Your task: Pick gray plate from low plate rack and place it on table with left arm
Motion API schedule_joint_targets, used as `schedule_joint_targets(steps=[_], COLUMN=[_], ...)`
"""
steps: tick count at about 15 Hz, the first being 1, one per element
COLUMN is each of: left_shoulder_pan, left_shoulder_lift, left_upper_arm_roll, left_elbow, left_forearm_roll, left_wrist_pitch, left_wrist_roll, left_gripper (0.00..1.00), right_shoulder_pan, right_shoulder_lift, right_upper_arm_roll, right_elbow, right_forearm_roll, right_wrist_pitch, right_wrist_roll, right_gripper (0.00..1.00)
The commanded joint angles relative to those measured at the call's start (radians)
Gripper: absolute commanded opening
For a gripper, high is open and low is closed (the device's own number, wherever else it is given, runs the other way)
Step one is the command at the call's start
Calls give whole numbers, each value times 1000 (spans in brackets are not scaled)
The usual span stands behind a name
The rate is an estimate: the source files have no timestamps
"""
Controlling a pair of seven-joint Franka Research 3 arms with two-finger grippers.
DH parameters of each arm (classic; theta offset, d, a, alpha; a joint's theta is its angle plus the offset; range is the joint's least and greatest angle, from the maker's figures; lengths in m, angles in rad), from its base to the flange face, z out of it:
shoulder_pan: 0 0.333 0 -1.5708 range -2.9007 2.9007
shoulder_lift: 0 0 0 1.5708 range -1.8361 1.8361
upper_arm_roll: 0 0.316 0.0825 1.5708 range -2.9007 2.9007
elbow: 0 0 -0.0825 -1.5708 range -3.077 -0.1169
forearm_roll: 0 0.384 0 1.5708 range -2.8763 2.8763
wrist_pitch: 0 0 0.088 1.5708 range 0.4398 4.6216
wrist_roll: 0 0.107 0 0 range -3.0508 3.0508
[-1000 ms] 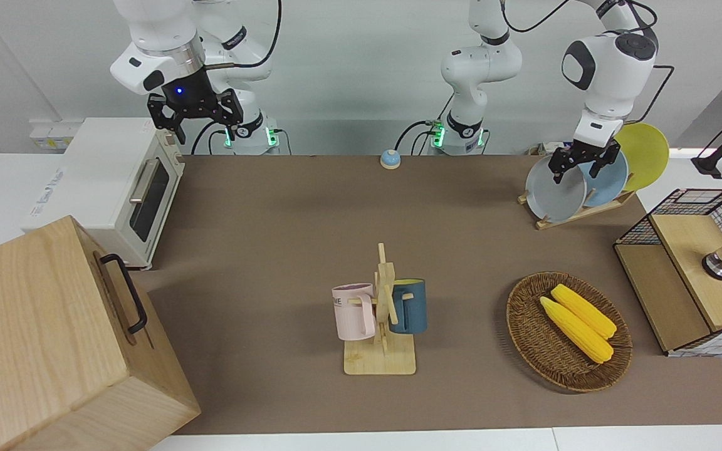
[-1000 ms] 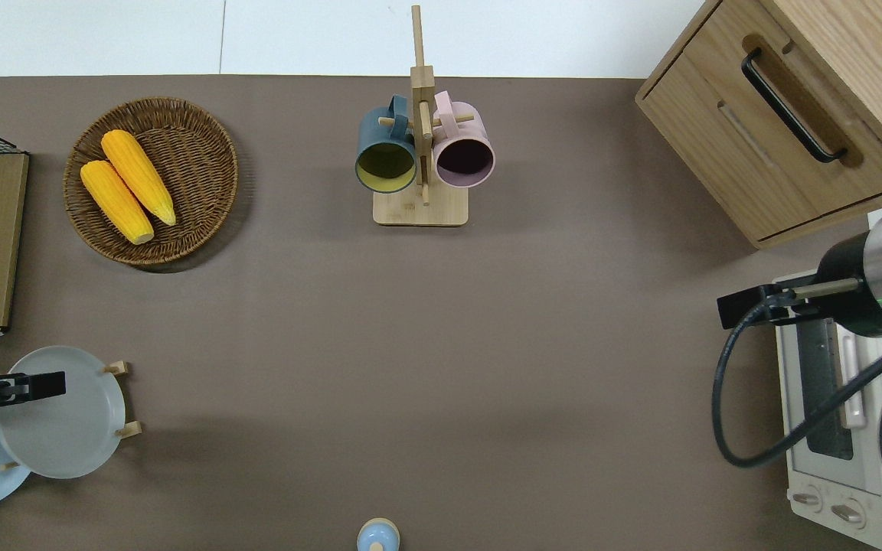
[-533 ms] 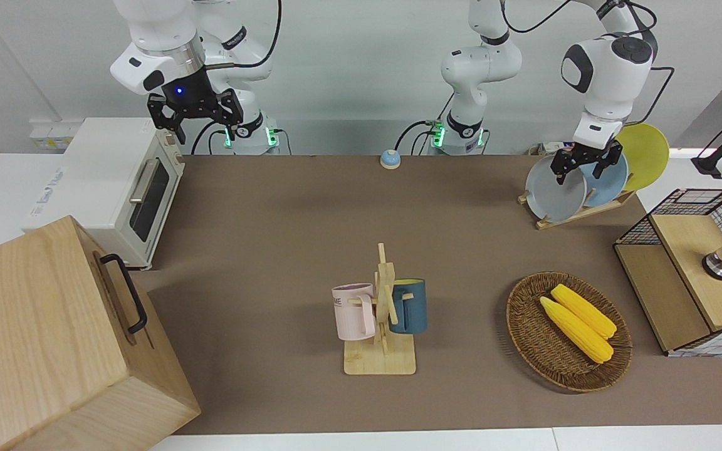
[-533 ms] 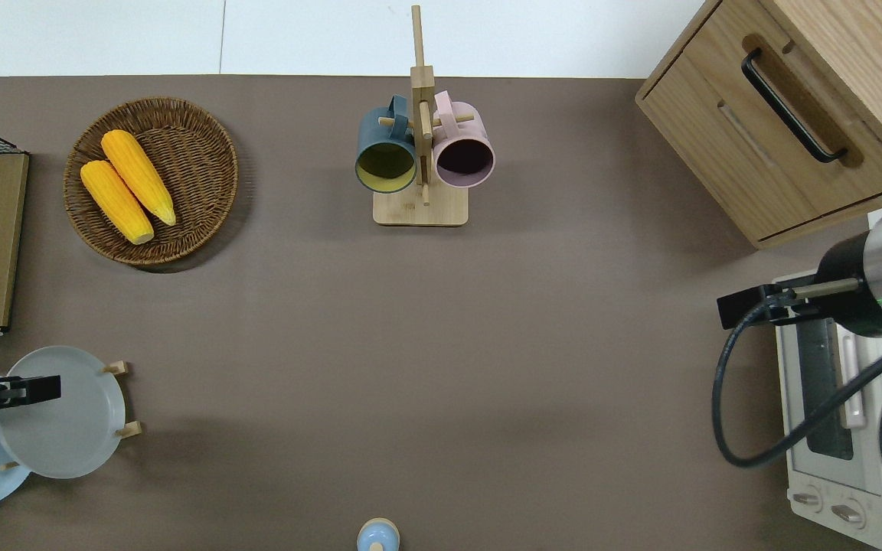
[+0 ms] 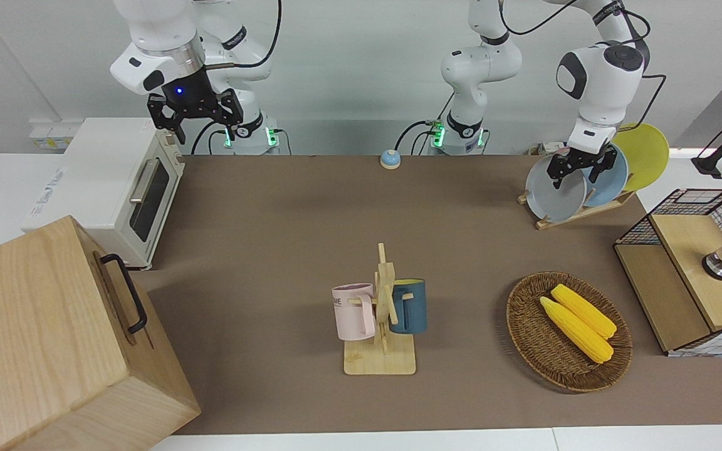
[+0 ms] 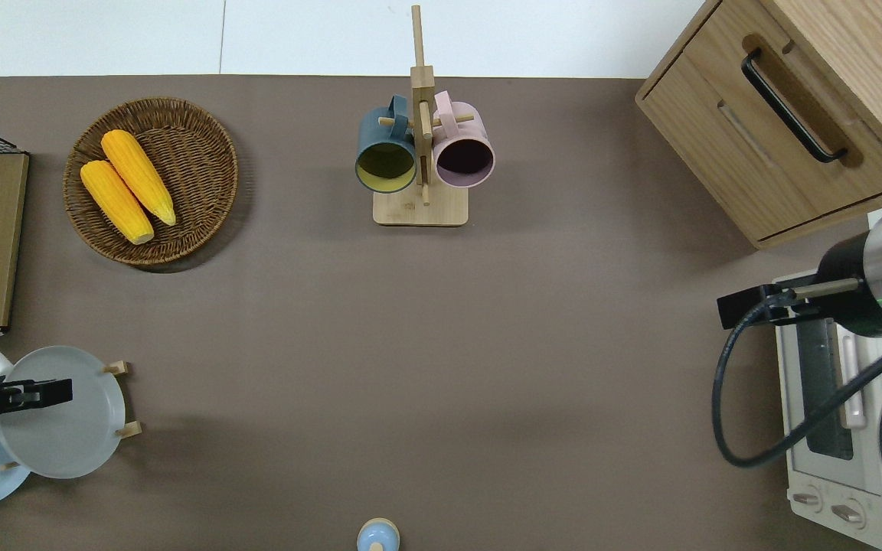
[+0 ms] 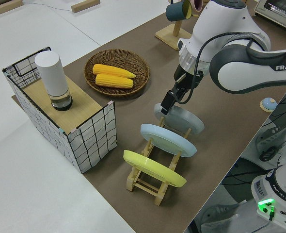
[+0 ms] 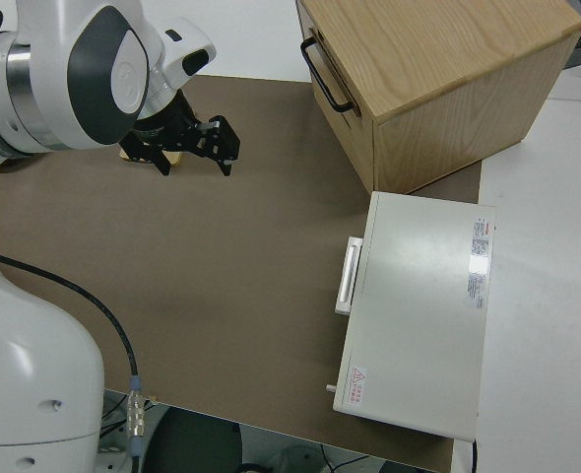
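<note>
The gray plate [image 5: 552,195] leans in the end slot of the low plate rack [image 5: 577,215], the slot nearest the table's middle. It also shows in the overhead view [image 6: 66,432] and the left side view [image 7: 185,121]. My left gripper [image 5: 577,170] is open, and its fingers straddle the plate's upper rim; it also shows in the overhead view [image 6: 54,392] and the left side view [image 7: 165,104]. The rack stands on the brown table [image 5: 311,219] at the left arm's end, near the robots. My right gripper [image 5: 197,119] is parked and open.
A sky-blue plate [image 5: 613,180] and a yellow plate [image 5: 648,150] fill the rack's other slots. A wicker basket [image 5: 527,338] with two corn cobs, a wire-sided box [image 5: 693,269], a mug stand [image 5: 381,326], a toaster oven [image 5: 116,181], a wooden cabinet [image 5: 54,338] and a small bell [image 5: 390,159] are around.
My left arm's wrist has come down a little while the gripper stays at the gray plate's rim. The plate has not moved. The right arm is still.
</note>
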Motion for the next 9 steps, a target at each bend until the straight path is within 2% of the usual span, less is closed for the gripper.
schedule_joint_targets(steps=[1, 5, 6, 9], left_shoulder_pan=[18, 20, 21, 23], left_shoulder_lift=[-11, -5, -5, -3], left_upper_arm_roll=[-2, -2, -2, -2], left_elbow=[-25, -27, -27, -27], left_forearm_roll=[19, 19, 19, 19], left_wrist_pitch=[29, 29, 29, 28], left_wrist_roll=[10, 10, 10, 10], left_gripper=[995, 962, 856, 413], right_shoulder_pan=[-10, -10, -10, -10], right_shoulder_lift=[-2, -2, -2, -2], right_upper_arm_roll=[6, 6, 6, 6], right_elbow=[6, 6, 6, 6], right_forearm_roll=[10, 10, 10, 10], right_wrist_pitch=[-13, -13, -13, -13], right_wrist_roll=[0, -1, -1, -1], right_gripper=[990, 987, 990, 990])
